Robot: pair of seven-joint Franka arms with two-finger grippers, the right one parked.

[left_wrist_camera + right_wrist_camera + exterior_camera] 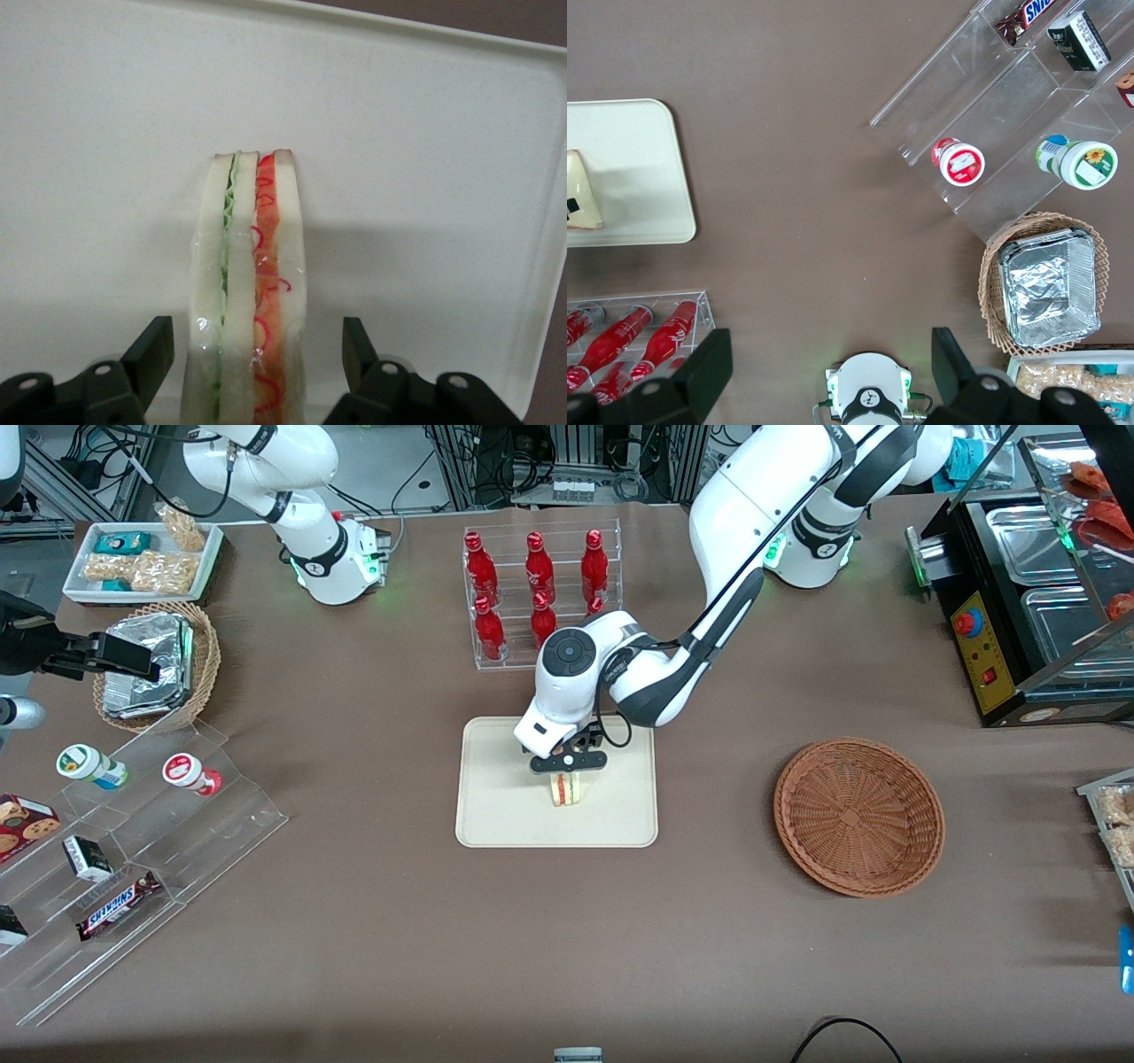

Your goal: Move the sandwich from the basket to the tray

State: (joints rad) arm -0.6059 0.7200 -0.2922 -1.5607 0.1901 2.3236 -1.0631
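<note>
Cream-beige tray [496, 815] had the sandwich [564, 789] standing on edge, gripper [568, 765] right above it, fingers [151, 350] spread apart, not touching; wicker basket [858, 815] sat nearby.

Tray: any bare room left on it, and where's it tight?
The tray is bare on both sides of the sandwich, and in the strip nearest the front camera. It is tight at the middle: the gripper hangs open just above the sandwich, fingers flanking it, apart. The basket is empty.
</note>
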